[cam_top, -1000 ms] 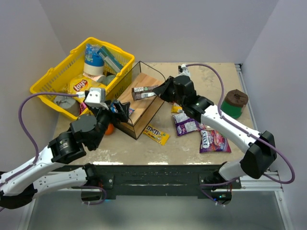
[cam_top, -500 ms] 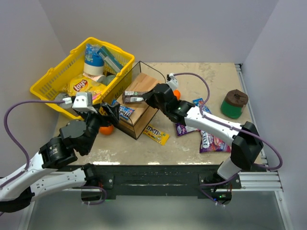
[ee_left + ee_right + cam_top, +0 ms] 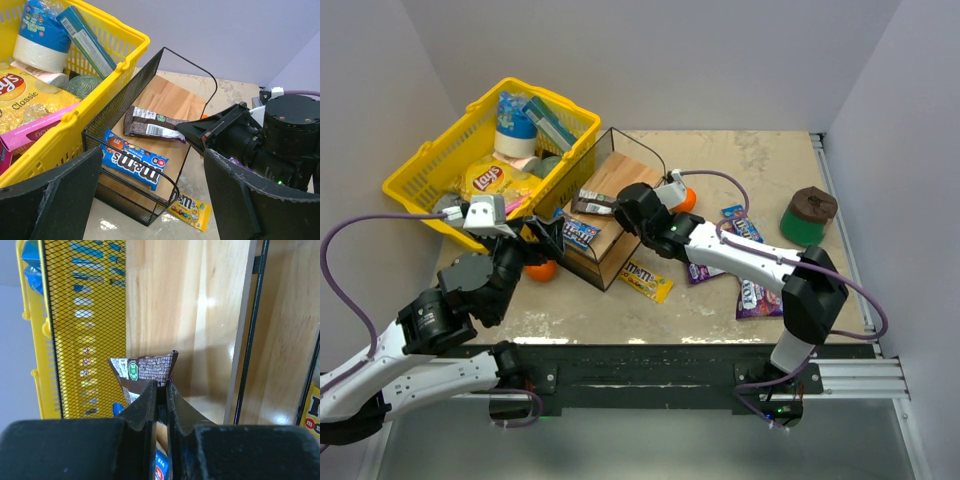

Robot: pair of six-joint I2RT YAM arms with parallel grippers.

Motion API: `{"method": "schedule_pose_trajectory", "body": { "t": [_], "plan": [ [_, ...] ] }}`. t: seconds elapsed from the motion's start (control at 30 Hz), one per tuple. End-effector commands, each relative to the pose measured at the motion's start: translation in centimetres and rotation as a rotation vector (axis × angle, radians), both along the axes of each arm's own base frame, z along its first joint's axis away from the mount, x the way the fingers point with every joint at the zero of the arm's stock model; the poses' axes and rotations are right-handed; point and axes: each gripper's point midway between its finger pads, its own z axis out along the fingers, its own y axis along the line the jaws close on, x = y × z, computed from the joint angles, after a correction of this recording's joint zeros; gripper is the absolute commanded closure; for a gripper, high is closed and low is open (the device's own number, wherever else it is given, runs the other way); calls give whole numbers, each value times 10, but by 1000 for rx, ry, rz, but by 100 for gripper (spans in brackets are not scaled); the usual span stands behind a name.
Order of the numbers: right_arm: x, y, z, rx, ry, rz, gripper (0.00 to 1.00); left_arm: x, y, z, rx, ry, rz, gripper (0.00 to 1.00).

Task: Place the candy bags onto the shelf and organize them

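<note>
Mottled table (image 3: 770,160), wire shelf (image 3: 628,176), glossy packet (image 3: 592,204)

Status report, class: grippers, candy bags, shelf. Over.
Left gripper open, empty. Right gripper shut on brown bag over shelf. Blue bag on shelf. Nothing blocking.

- Left arm (image 3: 440,310): white links, rising from the near edge of the table (image 3: 760,150) at its left, angled toward the far side.
- Left gripper (image 3: 548,232): fingers spread wide, holding nothing.
- Right arm (image 3: 750,262): from the near edge at right, elbow bent, forearm reaching leftward over the table's middle.
- Right gripper (image 3: 161,387): fingers pinched on the edge of a brown candy bag (image 3: 145,369).
</note>
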Motion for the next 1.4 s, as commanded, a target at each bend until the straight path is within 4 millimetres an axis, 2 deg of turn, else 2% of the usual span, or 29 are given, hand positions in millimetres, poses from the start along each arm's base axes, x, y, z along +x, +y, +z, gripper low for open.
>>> {"method": "schedule_pose_trajectory", "body": {
  "t": [0.0, 0.37, 0.53, 0.7, 0.83, 1.13, 1.33, 1.37],
  "plan": [
    [3, 7, 19, 86, -7, -68, 100, 2, 7, 0, -27, -3, 44, 12],
    [-23, 29, 0, 114, 60, -72, 96, 2, 8, -2, -26, -1, 53, 12],
    [-26, 26, -4, 108, 66, -100, 92, 2, 10, -2, -29, -3, 55, 12],
    [-23, 17, 1, 98, 46, -148, 87, 2, 10, -1, -33, -3, 55, 12],
    [-21, 14, 7, 95, 34, -165, 75, 2, 9, 0, -33, -3, 53, 12],
    [-20, 15, 16, 81, 3, -140, 59, 0, 7, -1, -40, 19, 40, 12],
    [-26, 5, 27, 65, -21, -120, 58, -4, 12, -18, -78, 106, 76, 12],
    [-28, 2, 32, 61, -31, -113, 57, -6, 14, -26, -59, 130, 84, 12]
  ]
}}
